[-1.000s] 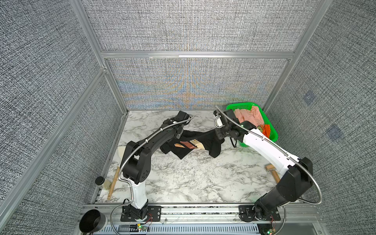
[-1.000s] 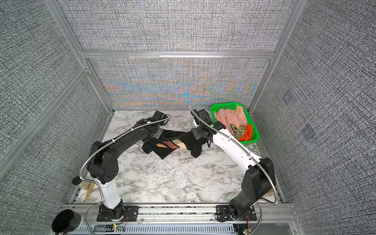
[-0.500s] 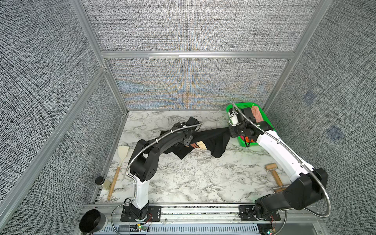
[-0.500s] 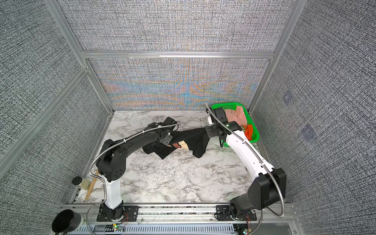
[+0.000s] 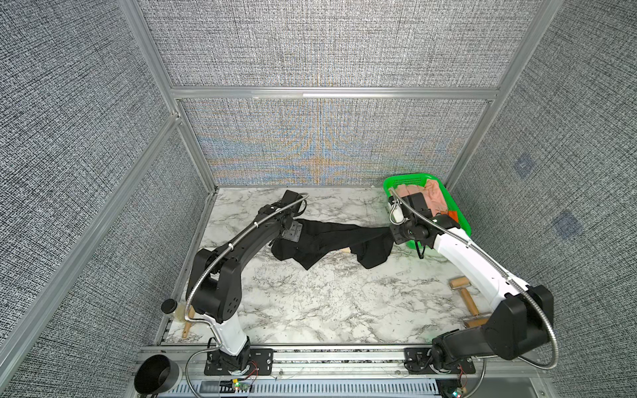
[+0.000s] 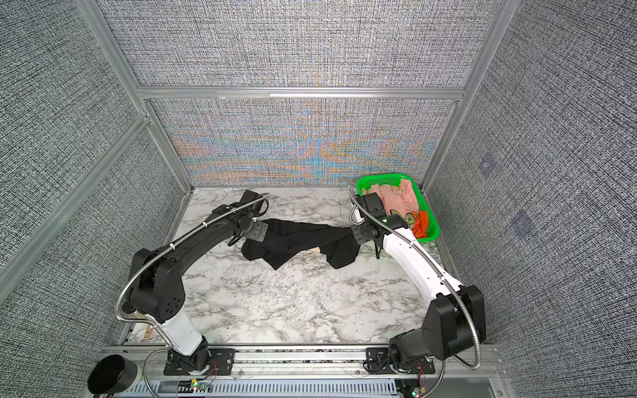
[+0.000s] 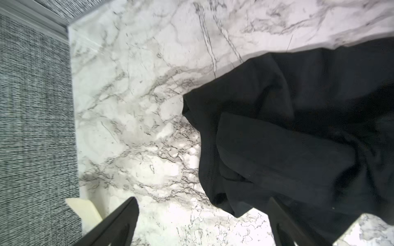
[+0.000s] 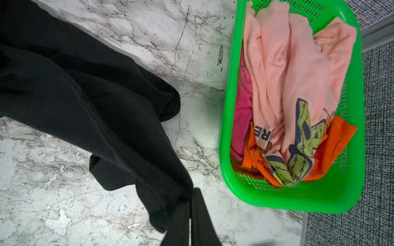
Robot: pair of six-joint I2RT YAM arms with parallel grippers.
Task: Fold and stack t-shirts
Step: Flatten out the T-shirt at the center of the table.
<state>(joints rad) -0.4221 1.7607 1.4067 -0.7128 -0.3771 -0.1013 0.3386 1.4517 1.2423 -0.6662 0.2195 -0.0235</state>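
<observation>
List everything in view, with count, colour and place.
black t-shirt: one, black, rumpled mid-table
basket: one, green, far right corner
peach-pink tee: one, peach-pink, topmost in basket
orange tee: one, orange, in basket
magenta tee: one, magenta, in basket
wooden tools: apparently two, tan, table's right edge
spatula: one, pale wood, table's left edge
cup: one, black, front rail
table: one, white marble
left gripper: one, black, open at the shirt's end
right gripper: one, black, shut on the shirt
</observation>
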